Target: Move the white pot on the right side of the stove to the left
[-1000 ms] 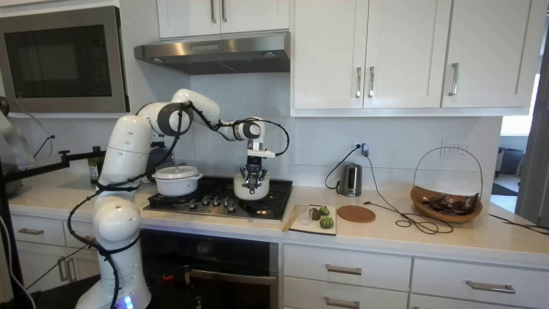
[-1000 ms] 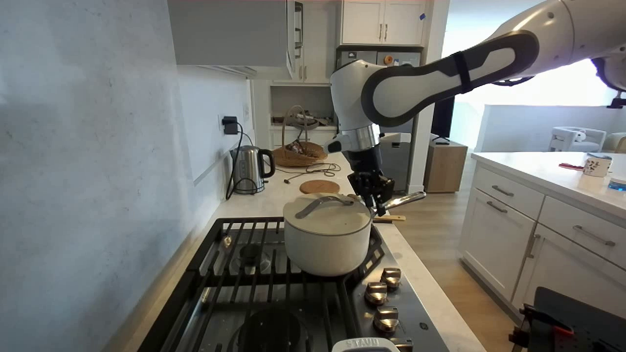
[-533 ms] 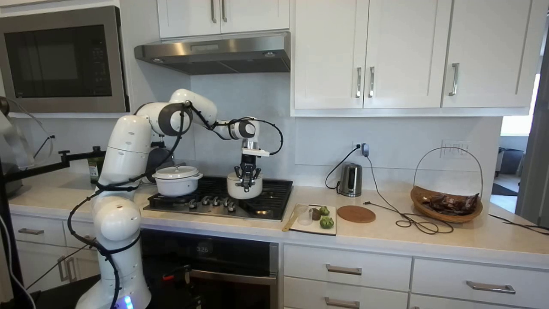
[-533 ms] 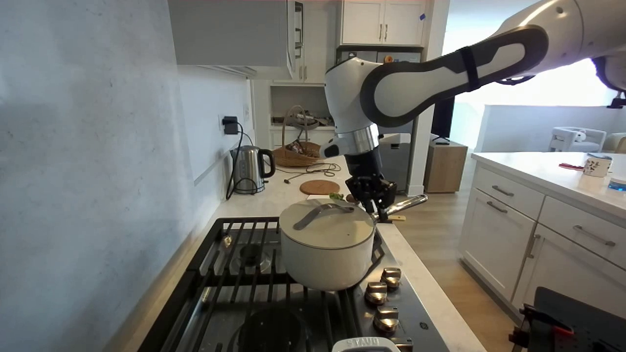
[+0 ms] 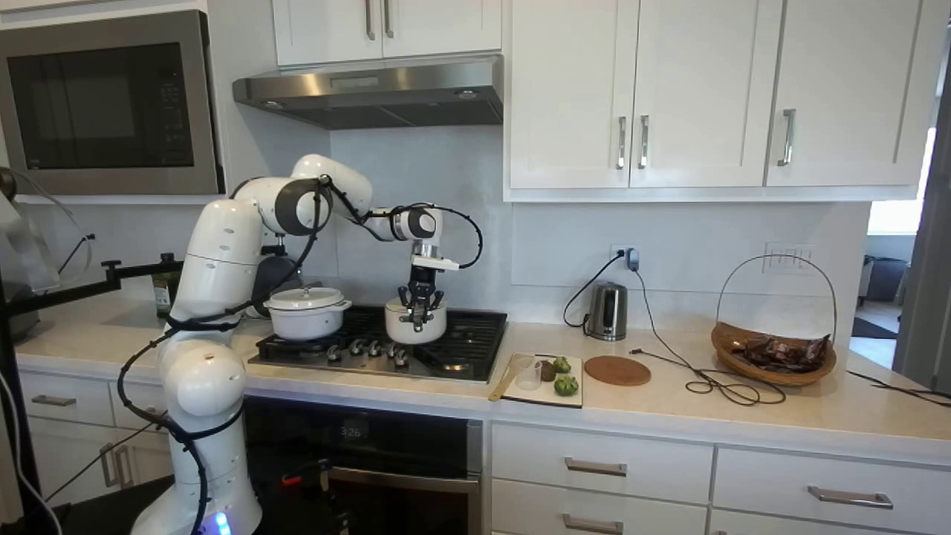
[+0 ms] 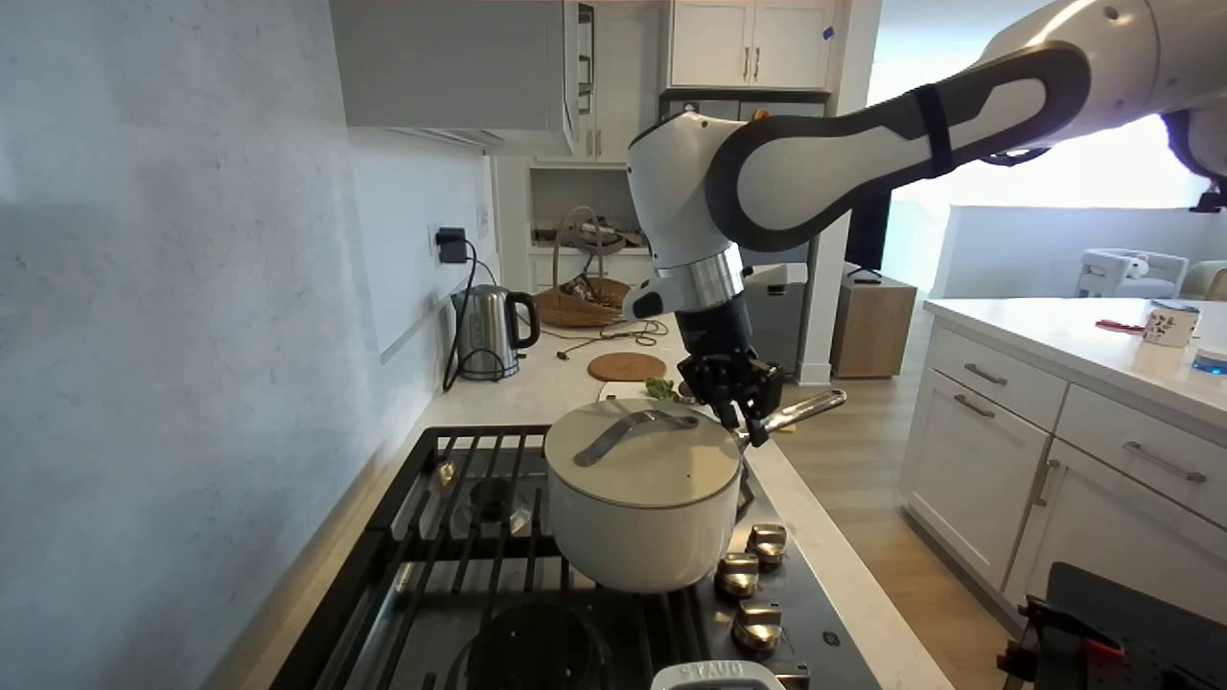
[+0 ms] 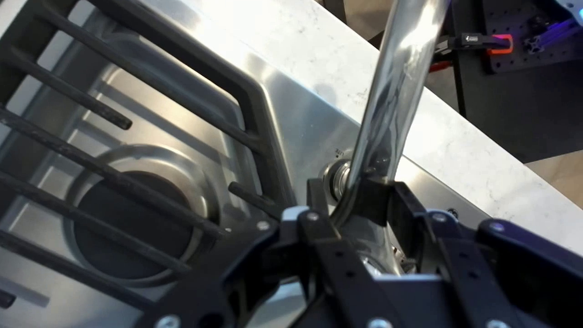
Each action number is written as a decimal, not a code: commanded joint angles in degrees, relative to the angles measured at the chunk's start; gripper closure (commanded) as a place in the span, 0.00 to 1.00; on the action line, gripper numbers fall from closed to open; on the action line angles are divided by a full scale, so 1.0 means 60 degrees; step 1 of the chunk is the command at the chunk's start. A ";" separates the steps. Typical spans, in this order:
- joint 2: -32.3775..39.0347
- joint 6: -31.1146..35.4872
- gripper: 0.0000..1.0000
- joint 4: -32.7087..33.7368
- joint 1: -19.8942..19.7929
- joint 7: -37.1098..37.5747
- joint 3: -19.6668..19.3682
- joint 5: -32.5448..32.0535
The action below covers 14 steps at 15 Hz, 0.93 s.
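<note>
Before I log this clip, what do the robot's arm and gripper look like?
The arm is glossy white with rounded segments, dark grey trim and a black strap. A black cable runs along it, a blue light shows at its base, and a silver collar sits above the gripper, which is black with two jointed fingers and silvery screw heads.

My claw [image 7: 357,200] matt black, bright metal screw heads [image 7: 168,321]. White pot [image 6: 642,522] smooth, soft sheen; its long handle [image 7: 398,91] glossy polished metal. Stove [image 7: 314,136] satin metal, grates [image 7: 273,164] matt black. Counter [image 7: 483,182] smooth, faintly veined, stone-like. Kettle [image 6: 486,331] shiny metal. Basket [image 5: 773,376] woven-looking, wicker-like.
</note>
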 commanded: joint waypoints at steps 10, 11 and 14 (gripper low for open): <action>0.0141 -0.0692 0.86 0.0324 0.0541 0.0474 0.0585 0.0368; 0.0157 -0.0746 0.86 0.0336 0.0572 0.0571 0.0635 0.0399; 0.0145 -0.0874 0.86 0.0364 0.0677 0.0846 0.0731 0.0516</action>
